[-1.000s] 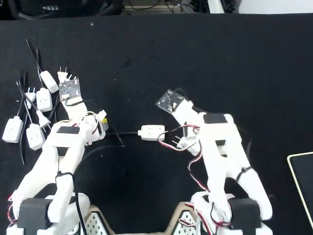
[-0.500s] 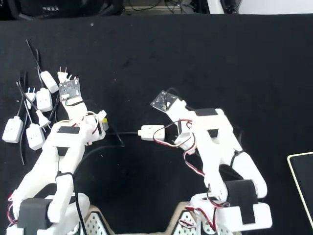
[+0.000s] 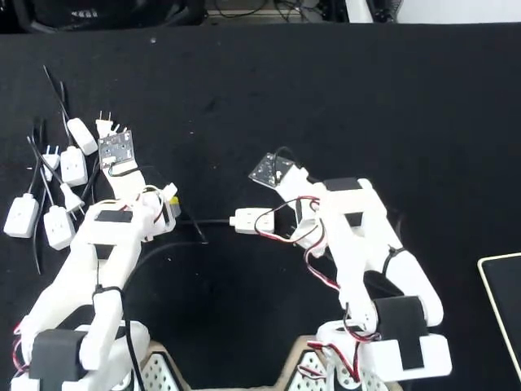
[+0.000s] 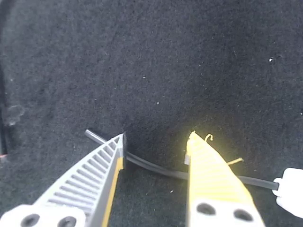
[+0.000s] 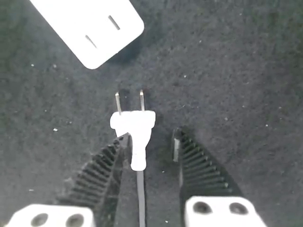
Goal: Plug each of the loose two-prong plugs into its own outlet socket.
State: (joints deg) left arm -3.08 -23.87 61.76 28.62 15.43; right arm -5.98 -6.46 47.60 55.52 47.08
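In the high view, the right arm (image 3: 352, 232) has swung toward frame left over the last second and now hangs just right of the white outlet socket (image 3: 251, 220) at mid-frame, while the left arm (image 3: 106, 236) has kept still; a bunch of loose plugs (image 3: 57, 179) waits at the upper left of the black table (image 3: 391, 98); we judge that the right side is closing in for a first pick, with no plug seated yet. In the left wrist view, the left gripper (image 4: 156, 146) has its fingers spread wide, straddling the black cord (image 4: 156, 169) without pinching it; the socket's corner shows at the lower right edge. In the right wrist view, the right gripper (image 5: 149, 142) is likewise spread, and a white plug (image 5: 133, 127) lies on the cloth with its tail between the fingers, its body just against one fingertip; its two prongs point up-frame, near but apart from the socket's slotted face at the upper left, and not lined up with the slots. We can read no brand, label or writing in any view.
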